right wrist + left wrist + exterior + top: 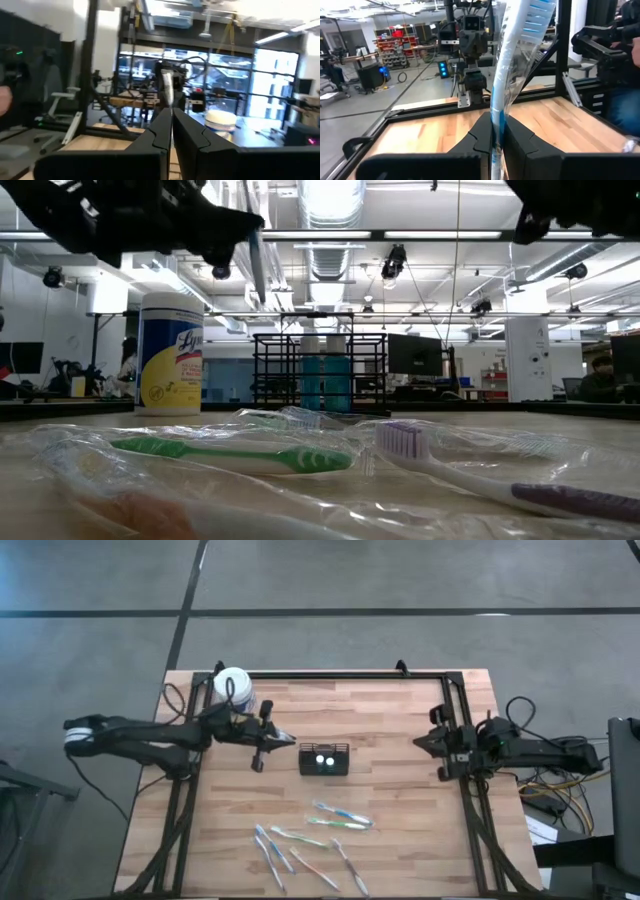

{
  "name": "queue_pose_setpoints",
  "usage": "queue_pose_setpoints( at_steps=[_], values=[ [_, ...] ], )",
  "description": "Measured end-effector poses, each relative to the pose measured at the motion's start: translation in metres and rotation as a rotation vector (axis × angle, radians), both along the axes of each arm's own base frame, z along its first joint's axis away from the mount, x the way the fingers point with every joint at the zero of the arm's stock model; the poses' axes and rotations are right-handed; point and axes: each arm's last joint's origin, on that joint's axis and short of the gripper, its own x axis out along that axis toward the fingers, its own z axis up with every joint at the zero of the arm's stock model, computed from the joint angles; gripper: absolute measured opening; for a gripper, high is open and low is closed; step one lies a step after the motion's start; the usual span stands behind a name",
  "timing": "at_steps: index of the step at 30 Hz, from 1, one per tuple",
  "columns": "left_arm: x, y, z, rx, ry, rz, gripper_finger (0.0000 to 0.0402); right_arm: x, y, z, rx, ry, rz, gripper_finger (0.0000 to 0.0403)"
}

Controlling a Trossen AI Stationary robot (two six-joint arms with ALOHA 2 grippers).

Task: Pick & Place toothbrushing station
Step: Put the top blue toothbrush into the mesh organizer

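Observation:
The black wire-mesh caddy [324, 759] stands at the table's middle with two blue white-capped bottles inside; it also shows in the low view [320, 370]. My left gripper [282, 743] hovers just left of the caddy, shut on a plastic-wrapped blue and white toothbrush [512, 65], which also shows in the low view [255, 260]. Several wrapped toothbrushes [338, 820] lie flat near the table's front edge. My right gripper [422, 743] is shut and empty at the table's right side, above the surface. My left gripper pinches the toothbrush's handle [496, 117], near the neck, between its two fingers. The fingers lie level, coming from the table's left, across the handle. The brush stands nearly upright with its bristle head [536, 15] on top, clear of the table.
A yellow wipes canister with a white lid [232, 688] stands at the far left, behind my left arm. A black frame rail [340, 675] runs along the far edge and down both sides. Bare wood lies between the caddy and my right gripper.

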Motion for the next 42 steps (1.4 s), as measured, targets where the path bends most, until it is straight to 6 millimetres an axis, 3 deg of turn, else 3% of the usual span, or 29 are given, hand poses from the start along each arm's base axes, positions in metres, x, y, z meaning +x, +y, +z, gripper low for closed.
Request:
queue_pose_setpoints(
  at_steps=[12,23,42],
  values=[
    [0.011,0.013,-0.011,0.005,0.007,-0.024,0.0024,-0.004,-0.001,-0.017,0.019,0.007,-0.027,0.0012],
    [0.026,0.019,-0.04,-0.003,0.112,-0.02,0.0024,-0.002,-0.001,-0.025,0.035,0.029,-0.049,0.0012],
    [0.043,0.024,-0.078,0.047,0.165,-0.023,0.0024,-0.003,-0.001,-0.023,0.041,0.022,-0.046,0.0012]
  ],
)
